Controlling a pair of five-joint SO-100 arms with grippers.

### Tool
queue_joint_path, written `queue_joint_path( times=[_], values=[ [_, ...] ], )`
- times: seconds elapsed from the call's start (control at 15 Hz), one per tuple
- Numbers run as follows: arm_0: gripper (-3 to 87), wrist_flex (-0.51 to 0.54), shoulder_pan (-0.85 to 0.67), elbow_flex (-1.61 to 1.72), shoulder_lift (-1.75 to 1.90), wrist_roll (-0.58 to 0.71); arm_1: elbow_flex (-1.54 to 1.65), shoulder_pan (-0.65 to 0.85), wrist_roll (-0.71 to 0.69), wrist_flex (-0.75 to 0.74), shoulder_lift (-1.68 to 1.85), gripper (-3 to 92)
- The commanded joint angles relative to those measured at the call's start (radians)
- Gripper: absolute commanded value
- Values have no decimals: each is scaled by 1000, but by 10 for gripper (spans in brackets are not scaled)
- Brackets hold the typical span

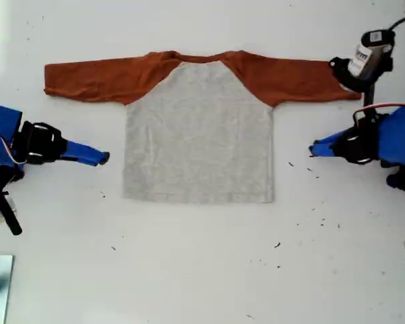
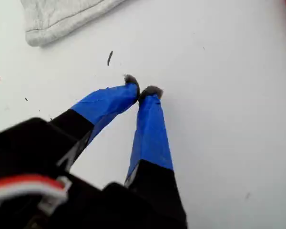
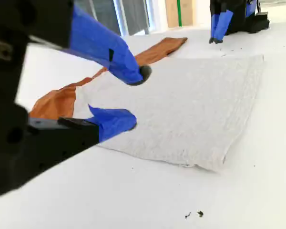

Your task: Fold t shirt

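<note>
Right now the t shirt [image 1: 199, 135] lies flat on the worktop [image 1: 202, 270], hem near and sleeves far. My second hand [image 1: 102, 158] is spread at the exterior view's left and my first hand [image 1: 312, 150] is pressed together at its right, both off the cloth. A shallow or uneven pinch would likely bunch the fabric and skew the fold.

Bare desk [image 1: 202, 270] is seen around the flat t shirt [image 1: 199, 131]; one sleeve cuff is crowded by a camera mount [image 1: 364, 61].
</note>
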Motion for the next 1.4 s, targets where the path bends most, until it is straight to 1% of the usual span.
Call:
queue_joint_path(
  times=[0.0,0.27,0.33,0.4,0.47,0.53,0.6,0.67,0.73,0.8,0.87,0.93,1.0,1.07,1.13,1.2,1.33],
  values=[
    [113,0,11,12,8,-6,55,6,-17,2,12,38],
    [113,0,11,12,8,-6,55,6,-17,2,12,38],
    [113,0,11,12,8,-6,55,0,100,2,12,38],
    [113,0,11,12,8,-6,55,-26,377,2,12,38],
    [117,0,26,12,8,-3,55,-37,462,2,12,38],
    [192,0,46,12,8,-3,55,-20,514,2,12,40],
    [249,0,54,12,8,-9,55,-3,537,2,12,46],
    [248,0,80,12,11,-12,55,-5,723,2,12,48],
    [230,0,118,12,11,-6,55,-12,620,2,12,48],
    [134,0,104,12,12,-15,55,-20,646,2,12,49],
    [-2,0,61,12,12,-6,48,-12,606,-34,15,36],
    [-3,0,60,12,12,-6,29,-14,594,-54,15,35],
    [-3,0,84,12,12,-6,-28,-20,607,-31,9,35],
    [-3,0,109,12,12,-6,-126,-21,600,-15,-75,35],
    [-2,0,109,12,12,-6,-307,-3,565,12,-307,35],
    [-1,0,115,12,12,6,-549,57,488,97,-575,35],
    [-1,0,97,12,12,43,-986,238,275,284,-879,35]
  ],
)
